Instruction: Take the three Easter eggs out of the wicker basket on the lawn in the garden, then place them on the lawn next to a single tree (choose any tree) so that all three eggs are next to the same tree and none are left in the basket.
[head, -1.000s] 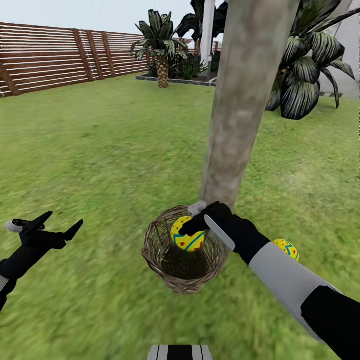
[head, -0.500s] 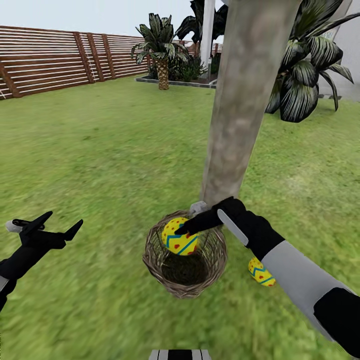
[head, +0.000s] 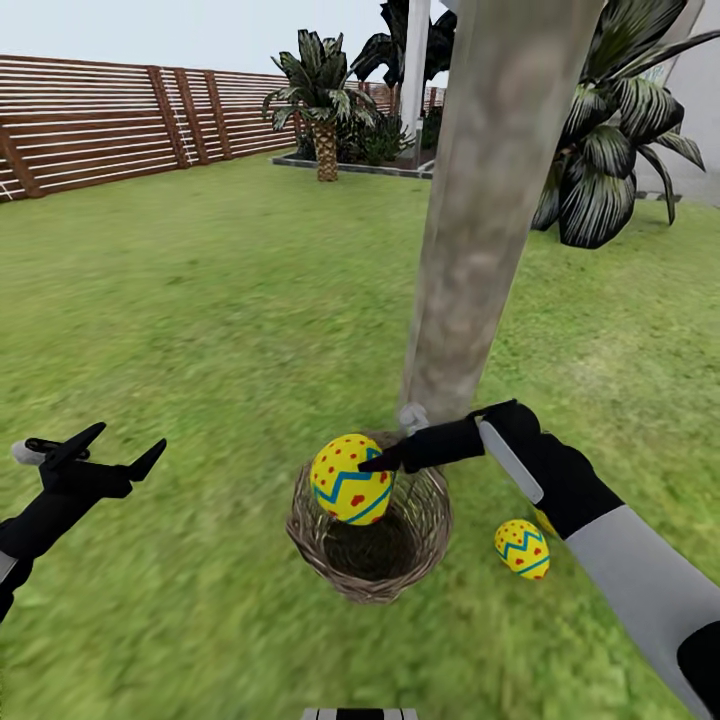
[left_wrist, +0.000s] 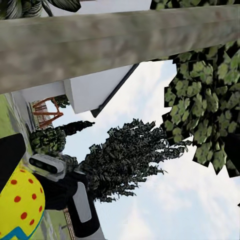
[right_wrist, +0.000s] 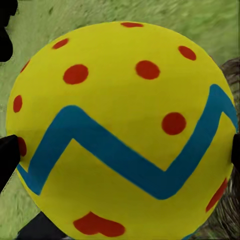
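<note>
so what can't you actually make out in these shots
- Basket interior: head view, the held egg and right gripper cover part of it, so a third egg cannot be ruled in or out.
- Egg on the lawn: its far side hides behind the right arm.
- Tree trunk: canopy cut off by the top edge.

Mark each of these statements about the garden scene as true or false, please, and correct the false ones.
1. The right gripper holds an Easter egg above the wicker basket. True.
2. The left gripper holds an egg. False: it is open and empty, away from the basket.
3. One egg on the lawn lies outside the basket, on the robot's right. True.
4. The basket stands beside the wooden fence. False: it sits at the foot of the pale tree trunk, far from the fence.
5. The held egg is blue with yellow dots. False: it is yellow with a blue zigzag and red dots.
</note>
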